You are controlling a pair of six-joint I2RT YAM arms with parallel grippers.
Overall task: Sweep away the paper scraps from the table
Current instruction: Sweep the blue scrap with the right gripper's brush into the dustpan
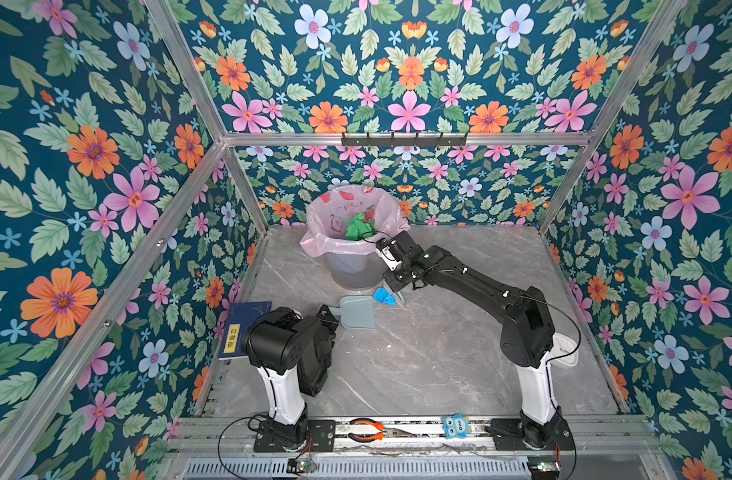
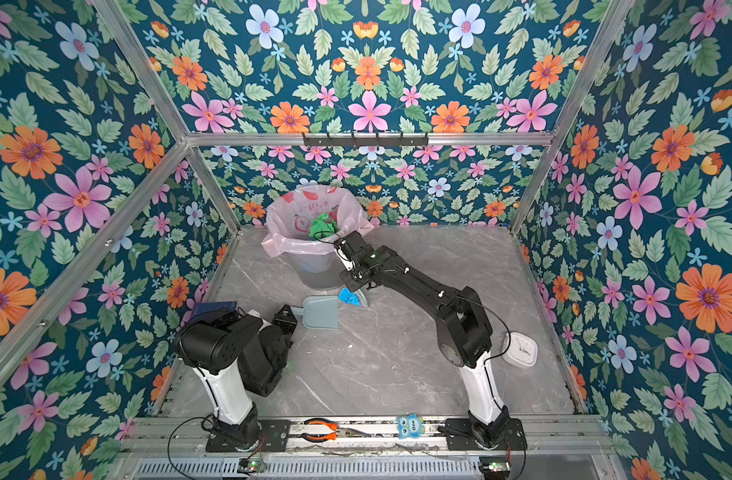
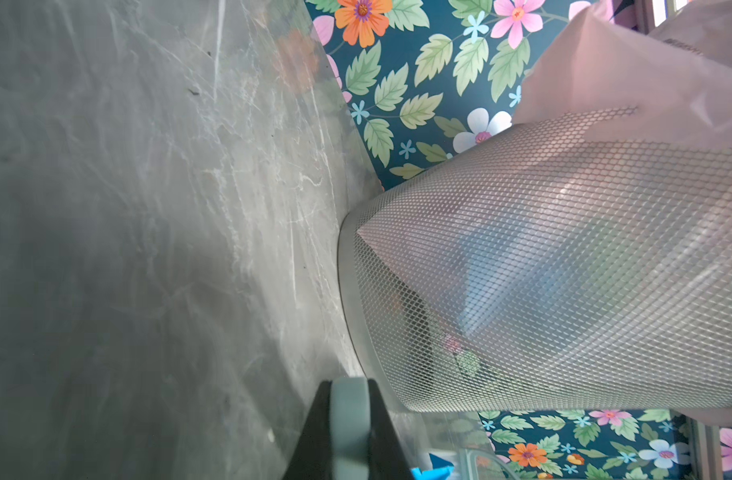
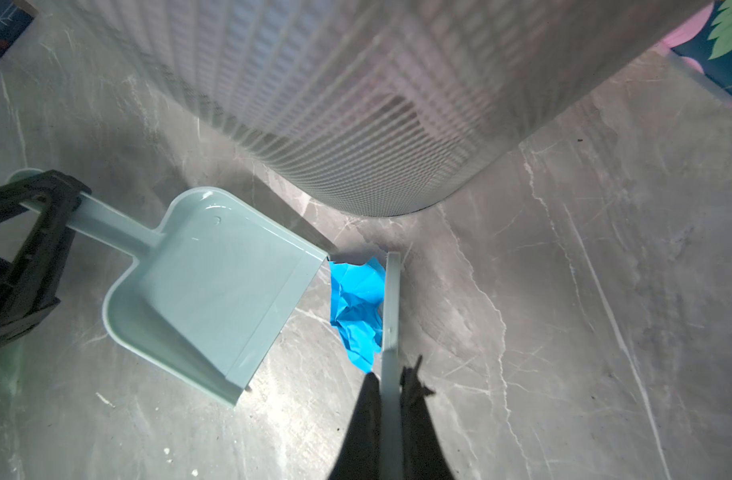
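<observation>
While both top views alone show crumpled green paper (image 1: pixel 358 226) inside the pink-lined mesh bin (image 1: pixel 347 266), right wrist view lists: crumpled blue scrap (image 4: pixel 356 307) on marbled counter (image 4: pixel 563 291), between smooth teal dustpan (image 4: pixel 214 286) lip and thin flat blade (image 4: pixel 391 324) (right claw (image 4: pixel 391 386) pinching it); left claw (image 4: pixel 52 208) clamps pan handle.

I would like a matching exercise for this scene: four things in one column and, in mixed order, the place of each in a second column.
Things:
1. dustpan
2. blue scrap
3. green scrap
4. pliers

Places:
A. on the front rail
B. in the bin
C. on the table, beside the brush
D. in the left gripper

Pairs: 1-D, 2-C, 3-B, 4-A
</observation>
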